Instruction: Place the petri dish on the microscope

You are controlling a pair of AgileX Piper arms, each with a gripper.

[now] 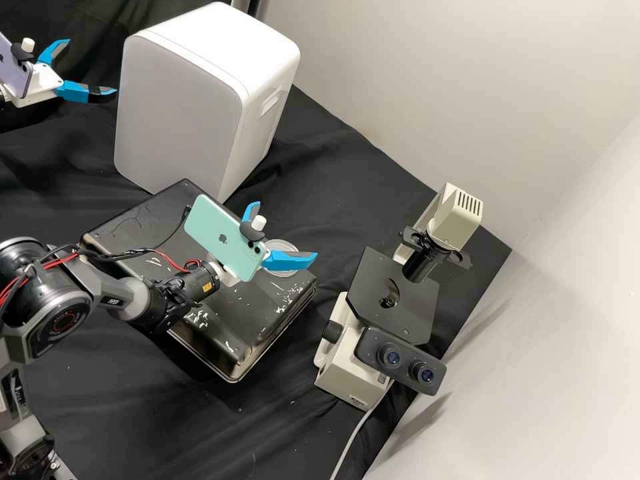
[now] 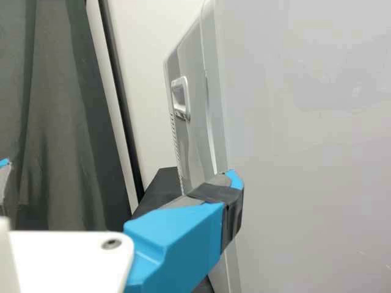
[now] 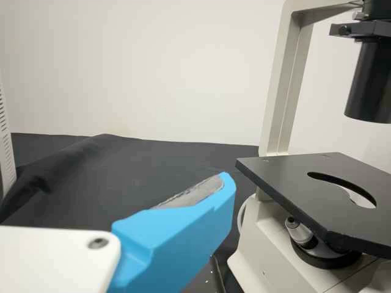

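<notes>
The clear petri dish (image 1: 283, 247) lies on the far corner of a dark scuffed tray (image 1: 227, 327). My right gripper (image 1: 285, 230) hovers just over it, open, one blue finger crossing in front of the dish and the other raised above it. The beige microscope (image 1: 353, 347) stands to the right of the tray, its black stage (image 1: 390, 293) bare under the condenser. From the right wrist, one blue finger (image 3: 183, 226) points toward that stage (image 3: 317, 189). My left gripper (image 1: 91, 65) hangs open at the far left, beside the white box, nothing between its fingers (image 2: 183, 238).
A tall white box (image 1: 200, 93) stands behind the tray and also appears close up as the white box (image 2: 293, 122). White walls close off the bench on the right. A grey cable (image 1: 350, 443) runs from the microscope toward the front edge.
</notes>
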